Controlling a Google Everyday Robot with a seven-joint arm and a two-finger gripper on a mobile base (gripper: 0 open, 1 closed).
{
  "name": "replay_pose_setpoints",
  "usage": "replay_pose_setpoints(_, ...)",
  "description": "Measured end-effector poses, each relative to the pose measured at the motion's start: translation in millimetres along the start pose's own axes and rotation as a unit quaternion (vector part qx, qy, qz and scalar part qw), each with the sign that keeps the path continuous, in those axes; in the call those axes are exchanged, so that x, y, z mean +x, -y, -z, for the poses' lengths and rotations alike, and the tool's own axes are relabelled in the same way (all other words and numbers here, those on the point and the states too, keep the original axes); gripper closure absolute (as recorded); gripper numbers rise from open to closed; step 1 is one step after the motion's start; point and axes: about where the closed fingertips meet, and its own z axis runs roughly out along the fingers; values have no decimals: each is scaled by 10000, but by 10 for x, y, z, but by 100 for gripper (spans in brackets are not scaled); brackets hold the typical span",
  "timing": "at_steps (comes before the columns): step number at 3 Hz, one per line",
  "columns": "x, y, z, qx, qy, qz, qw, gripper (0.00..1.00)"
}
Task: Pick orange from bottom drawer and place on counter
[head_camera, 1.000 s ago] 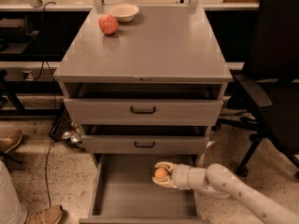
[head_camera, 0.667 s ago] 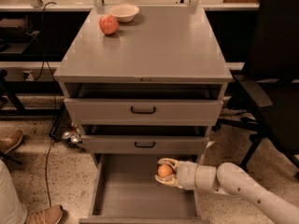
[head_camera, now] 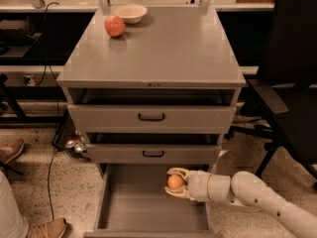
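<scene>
The small orange (head_camera: 175, 182) is held between the pale fingers of my gripper (head_camera: 174, 183), above the right part of the open bottom drawer (head_camera: 133, 207). The gripper is shut on the orange, and my white arm reaches in from the lower right. The grey counter (head_camera: 163, 43) tops the cabinet, well above the gripper.
A reddish apple-like fruit (head_camera: 115, 26) and a cream bowl (head_camera: 131, 13) sit at the counter's back left. The two upper drawers (head_camera: 151, 117) with black handles stand slightly open. A black office chair (head_camera: 290, 83) stands right of the cabinet. A person's shoes (head_camera: 47, 228) are at the lower left.
The gripper has lifted slightly and drawn a little toward the front of the drawer with the orange in it.
</scene>
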Motion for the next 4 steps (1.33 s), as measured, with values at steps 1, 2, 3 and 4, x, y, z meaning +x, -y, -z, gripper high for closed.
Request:
replay_pose_setpoints(1, -188, 170, 241, 286, 39, 140, 9995, 100)
replay_pose_setpoints(2, -587, 520, 664, 667, 34, 555, 9962, 100)
replay_pose_setpoints(3, -1097, 1025, 1162, 1019, -6, 1000, 9897, 100)
replay_pose_setpoints(4, -1386, 1463, 1397, 999, 80, 1158, 9882, 100)
